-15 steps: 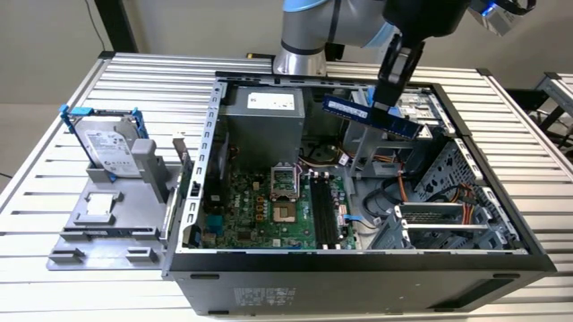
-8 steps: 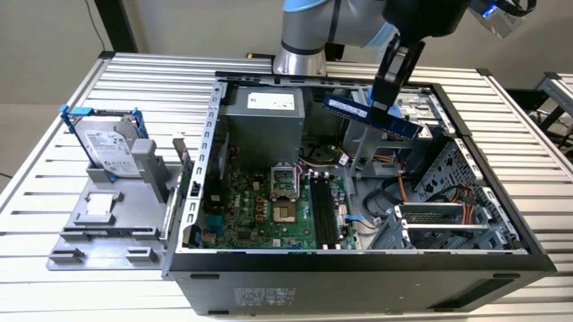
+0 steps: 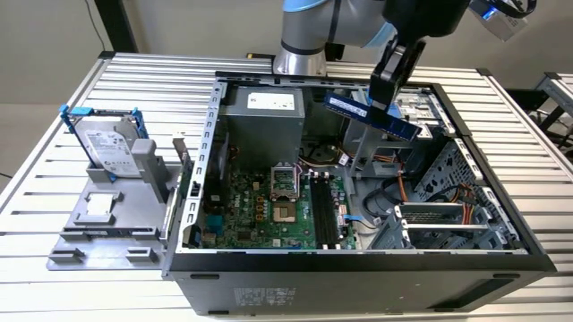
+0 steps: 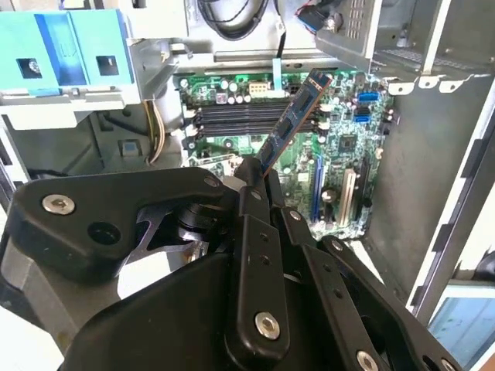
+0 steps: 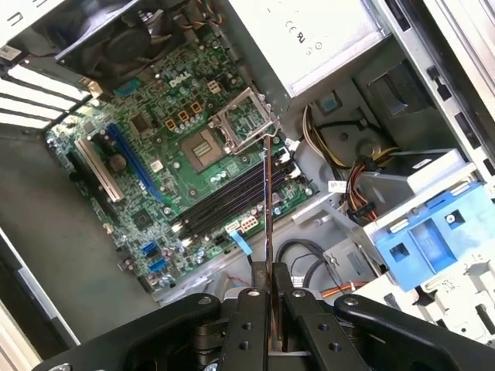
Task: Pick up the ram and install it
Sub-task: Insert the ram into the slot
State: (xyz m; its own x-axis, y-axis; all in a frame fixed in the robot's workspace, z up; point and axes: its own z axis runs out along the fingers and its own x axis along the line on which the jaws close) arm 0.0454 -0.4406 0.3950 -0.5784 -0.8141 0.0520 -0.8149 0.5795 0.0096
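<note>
One ram (image 3: 347, 107) hangs pinched in the tool (image 3: 382, 107), high over the open case (image 3: 213, 134) and well apart from the black slots (image 3: 324, 213). It looks tilted in the grip. Lowered crooked, it could miss a slot or scrape the board (image 3: 251, 215).

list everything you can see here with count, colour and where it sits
ram: 1, blue, tilted in the air above the open case, clamped by the gripper
computer case: 1, black and grey, lying open on the table
motherboard: 1, green, on the case floor
memory slots: one bank, black, on the motherboard
power supply: 1, grey, far end of the case
hard drive: 1, silver in a blue frame, upright on the fixture
fixture: 1, grey, exterior view's left of the case
table: 1, silver, slatted
gripper: 1, black, shut on the ram
arm: 1, silver and blue, behind the case
</note>
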